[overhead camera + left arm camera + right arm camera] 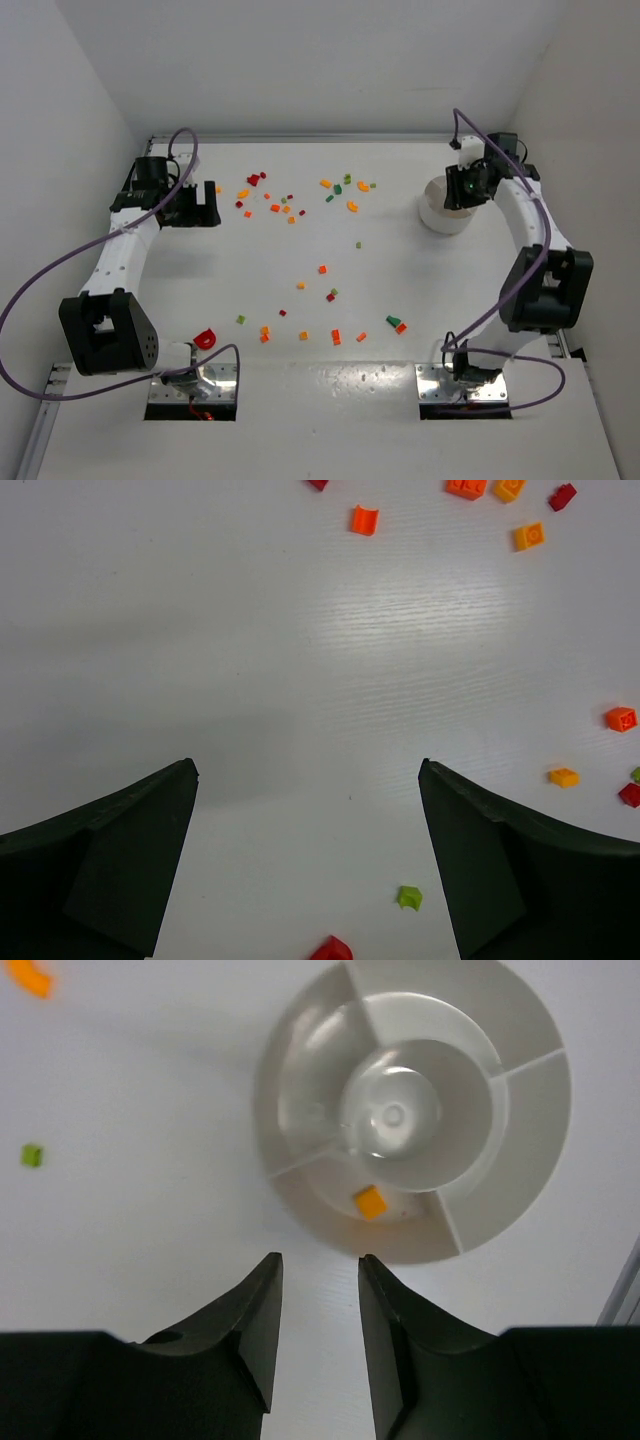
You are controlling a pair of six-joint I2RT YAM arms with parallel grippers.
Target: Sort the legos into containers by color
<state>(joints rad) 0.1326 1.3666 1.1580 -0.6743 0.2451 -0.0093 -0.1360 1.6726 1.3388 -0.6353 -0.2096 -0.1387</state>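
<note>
Legos (322,269) lie scattered across the tabletop (420,290); one orange brick (371,1202) sits in a compartment of the dish (530,1130). Right end effector (320,1260), slightly parted and empty, hovers above: lift clear of the rim before fetching more. Left end effector (307,767) gapes wide, empty

Small mixed-color bricks (322,269) lay scattered at nine o'clock from the white dish (440,218); one orange brick (371,1202) sat in a compartment.

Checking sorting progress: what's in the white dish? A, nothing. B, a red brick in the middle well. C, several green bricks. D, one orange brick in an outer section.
D: the right wrist view shows a single orange brick in one outer section of the dish, nothing else in it.
</note>
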